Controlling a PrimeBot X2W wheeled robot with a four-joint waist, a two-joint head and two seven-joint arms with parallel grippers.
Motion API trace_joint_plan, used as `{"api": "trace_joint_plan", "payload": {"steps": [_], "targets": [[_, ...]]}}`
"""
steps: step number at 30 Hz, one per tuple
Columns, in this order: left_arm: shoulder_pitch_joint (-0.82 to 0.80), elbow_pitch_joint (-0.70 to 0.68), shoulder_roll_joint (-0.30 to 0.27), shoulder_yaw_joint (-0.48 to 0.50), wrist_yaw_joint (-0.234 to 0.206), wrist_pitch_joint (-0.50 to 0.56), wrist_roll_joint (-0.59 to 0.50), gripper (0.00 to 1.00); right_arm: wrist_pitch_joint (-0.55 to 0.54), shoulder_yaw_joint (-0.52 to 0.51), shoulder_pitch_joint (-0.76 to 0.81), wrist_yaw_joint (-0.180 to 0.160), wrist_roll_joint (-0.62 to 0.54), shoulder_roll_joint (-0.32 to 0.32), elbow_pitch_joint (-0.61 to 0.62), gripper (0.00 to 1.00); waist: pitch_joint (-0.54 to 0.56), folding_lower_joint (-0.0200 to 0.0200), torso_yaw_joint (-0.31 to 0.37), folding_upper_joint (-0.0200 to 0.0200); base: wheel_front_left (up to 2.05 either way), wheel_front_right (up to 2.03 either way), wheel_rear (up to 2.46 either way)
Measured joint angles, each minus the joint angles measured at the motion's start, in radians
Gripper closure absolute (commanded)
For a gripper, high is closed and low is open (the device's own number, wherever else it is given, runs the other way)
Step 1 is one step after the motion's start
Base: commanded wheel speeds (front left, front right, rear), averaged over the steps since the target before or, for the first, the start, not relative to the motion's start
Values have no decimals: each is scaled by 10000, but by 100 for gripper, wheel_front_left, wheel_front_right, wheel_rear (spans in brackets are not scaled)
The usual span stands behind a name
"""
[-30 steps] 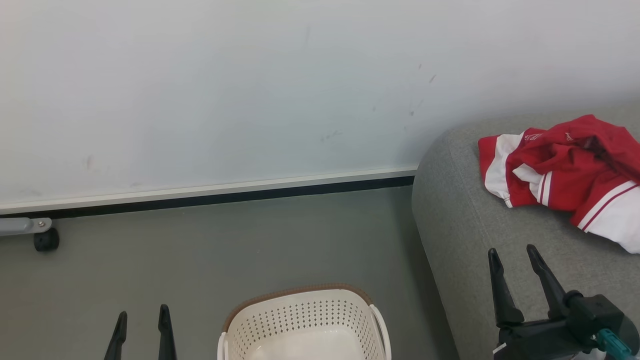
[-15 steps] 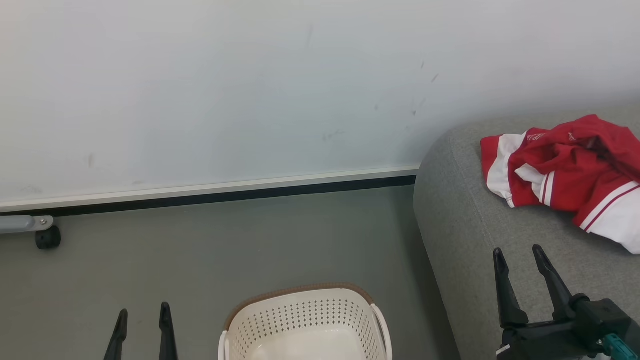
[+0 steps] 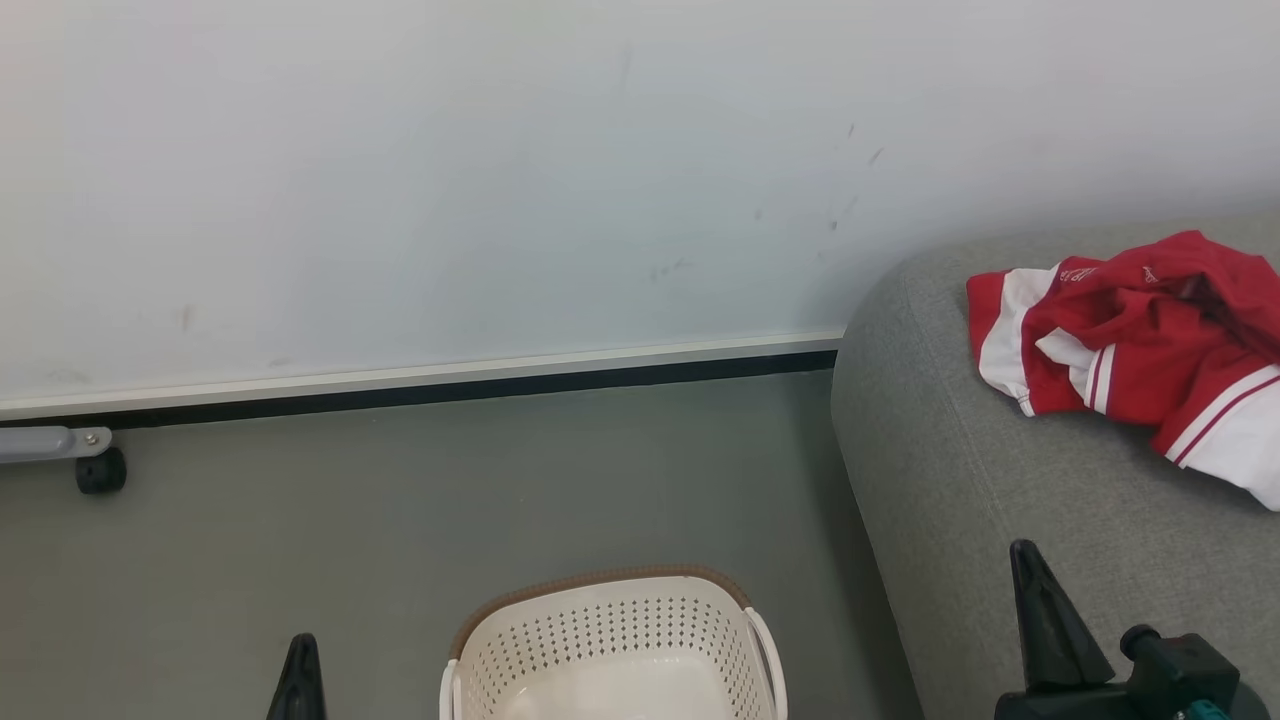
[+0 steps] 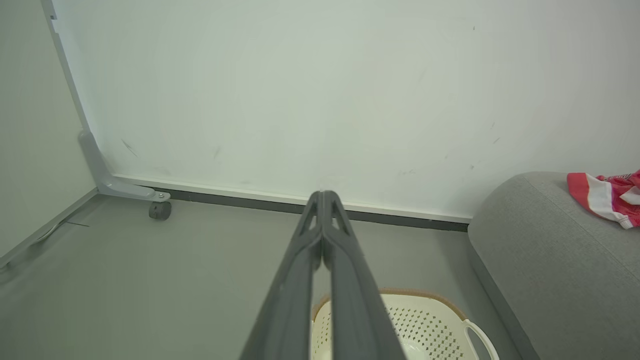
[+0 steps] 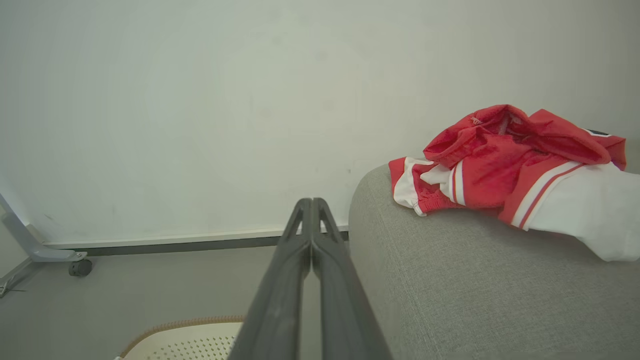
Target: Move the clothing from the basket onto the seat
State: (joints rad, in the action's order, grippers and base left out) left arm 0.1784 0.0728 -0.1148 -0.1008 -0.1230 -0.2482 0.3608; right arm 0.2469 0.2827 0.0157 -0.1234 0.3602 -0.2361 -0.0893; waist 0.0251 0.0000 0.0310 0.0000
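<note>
Nearest the robot, just left of the oval cream-white perforated plastic basket [image 3: 600, 640] with a brown woven-look rim, the left gripper [image 3: 298, 680] points level toward the wall, its two dark fingers pressed tip to tip. Right of the basket, the right gripper [image 3: 1045, 625] stands before the large grey fabric sofa [image 3: 940, 470], its fingers likewise closed together. Farther right of the basket, the crumpled red mesh clothing with white panels and stripes [image 3: 1130, 350] lies on the sofa seat. Beyond the basket, the grey floor [image 3: 450, 500] meets a white wall [image 3: 500, 180].
</note>
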Motion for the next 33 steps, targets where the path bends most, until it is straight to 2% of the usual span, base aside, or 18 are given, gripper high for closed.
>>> {"api": "trace_joint_plan", "payload": {"steps": [6,33], "targets": [[-16,123,52,75,98,190,334,100,-146,-213,60,94,397,98,-128,100,-19,0,-18,0,0,0,0],[-618,748,234,667,771,1300,4061,100,-1273,-1432,-214,796,4132,669,-713,100,-97,0,-107,0,0,0,0]]}}
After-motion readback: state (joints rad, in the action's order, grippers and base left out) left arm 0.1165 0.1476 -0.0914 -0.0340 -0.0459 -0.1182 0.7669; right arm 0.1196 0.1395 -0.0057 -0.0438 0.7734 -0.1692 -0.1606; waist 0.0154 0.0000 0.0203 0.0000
